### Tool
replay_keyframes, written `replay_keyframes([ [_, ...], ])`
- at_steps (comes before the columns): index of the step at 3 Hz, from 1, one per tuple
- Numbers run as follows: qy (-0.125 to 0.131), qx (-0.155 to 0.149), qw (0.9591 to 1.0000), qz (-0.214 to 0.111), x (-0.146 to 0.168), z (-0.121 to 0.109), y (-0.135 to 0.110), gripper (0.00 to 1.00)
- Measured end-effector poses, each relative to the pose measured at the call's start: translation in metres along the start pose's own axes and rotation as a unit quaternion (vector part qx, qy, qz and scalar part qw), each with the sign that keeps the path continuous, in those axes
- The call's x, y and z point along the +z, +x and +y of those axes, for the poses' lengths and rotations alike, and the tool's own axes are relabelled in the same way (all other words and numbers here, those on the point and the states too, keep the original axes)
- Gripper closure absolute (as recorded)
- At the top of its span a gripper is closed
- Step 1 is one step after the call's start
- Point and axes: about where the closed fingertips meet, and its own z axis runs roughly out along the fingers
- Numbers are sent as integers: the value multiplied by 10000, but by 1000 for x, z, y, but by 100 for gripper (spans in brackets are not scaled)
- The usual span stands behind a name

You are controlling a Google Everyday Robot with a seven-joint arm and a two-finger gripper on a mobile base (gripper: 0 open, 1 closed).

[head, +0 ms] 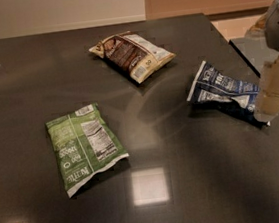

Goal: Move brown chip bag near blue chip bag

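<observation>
The brown chip bag [132, 55] lies flat at the back middle of the dark table [177, 179], with a dark brown centre and cream-tan edges. The blue chip bag [223, 93] lies creased at the right, navy with white lettering. My gripper [273, 95] hangs at the far right edge of the view, its cream-coloured end just beside the right end of the blue bag and well away from the brown bag. It holds nothing that I can see.
A green chip bag [83, 146] with a white nutrition label lies at the left front. The table's right edge runs close past the blue bag, with a light floor [257, 44] beyond it. A bright ceiling light reflects at the front middle.
</observation>
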Motion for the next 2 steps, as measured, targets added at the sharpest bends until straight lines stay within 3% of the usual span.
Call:
replay_keyframes([
  [2,-97,12,9999,-93,1,-6,-5,0],
])
